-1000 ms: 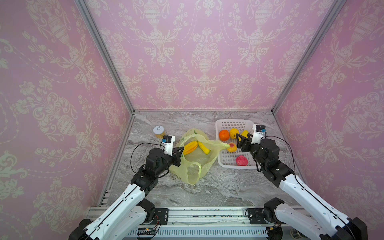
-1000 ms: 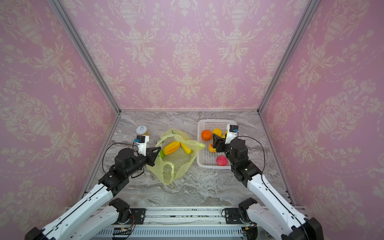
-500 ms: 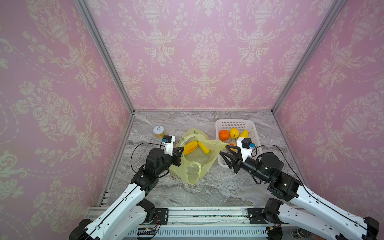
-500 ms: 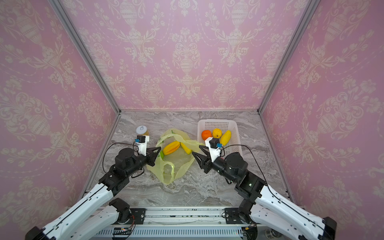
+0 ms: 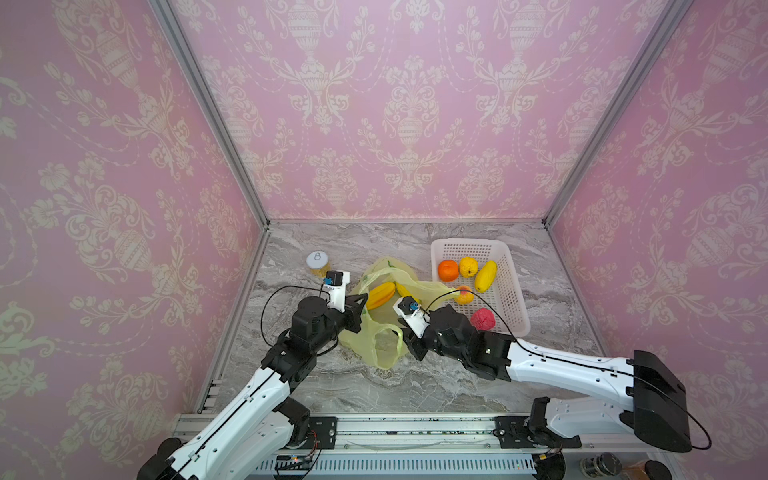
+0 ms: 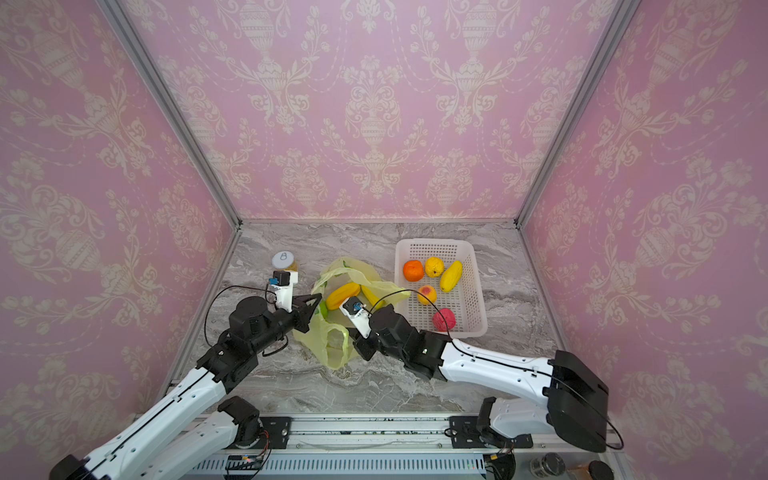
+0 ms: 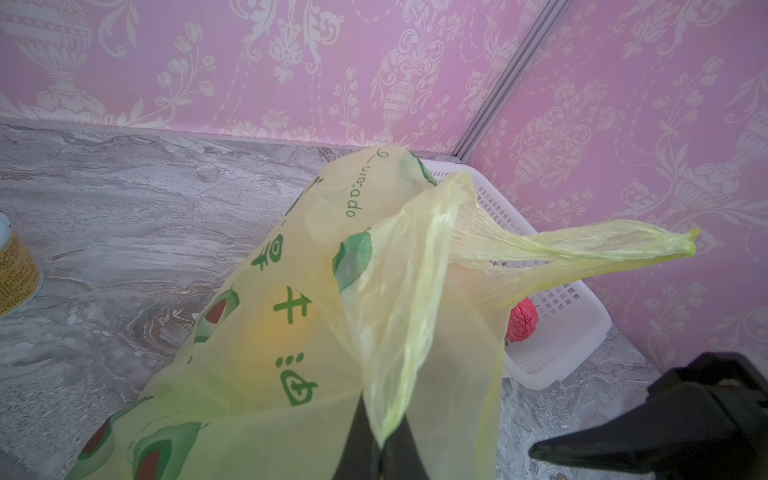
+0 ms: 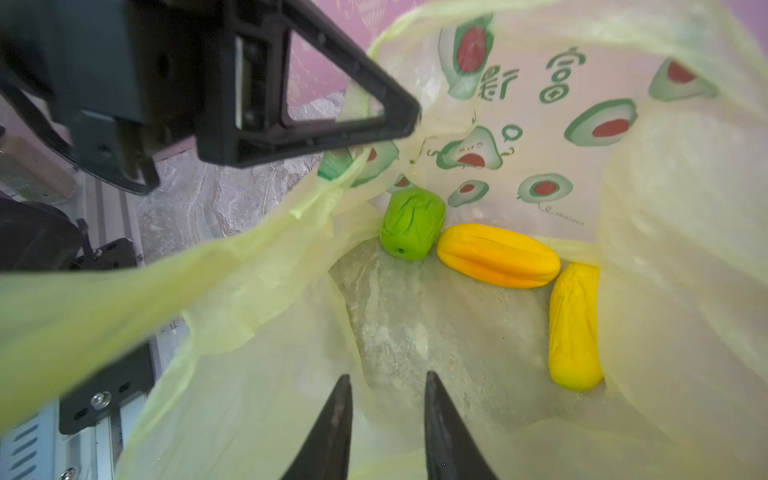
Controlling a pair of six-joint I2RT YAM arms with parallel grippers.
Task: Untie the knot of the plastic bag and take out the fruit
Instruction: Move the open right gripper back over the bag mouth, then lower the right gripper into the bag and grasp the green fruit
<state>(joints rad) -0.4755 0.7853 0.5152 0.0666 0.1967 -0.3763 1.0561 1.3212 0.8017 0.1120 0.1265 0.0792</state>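
Note:
The yellow-green plastic bag lies open at the table's middle, with one loop handle slack toward the front. The knot is out of view. My left gripper is shut on a fold of the bag's rim and holds it up. My right gripper hovers at the bag's mouth, open, with nothing between its fingers. Inside the bag lie three fruits: a green knobbly one, a long orange-yellow one and a long yellow one.
A white perforated basket at the right holds an orange, a lemon, a long yellow fruit, a peach and a red knobbly fruit. A white-lidded jar stands behind the left gripper.
My right arm has swung from the basket across to the bag's mouth, its jaws narrowing on the way. The peach now lies in the basket. The left gripper has not moved.

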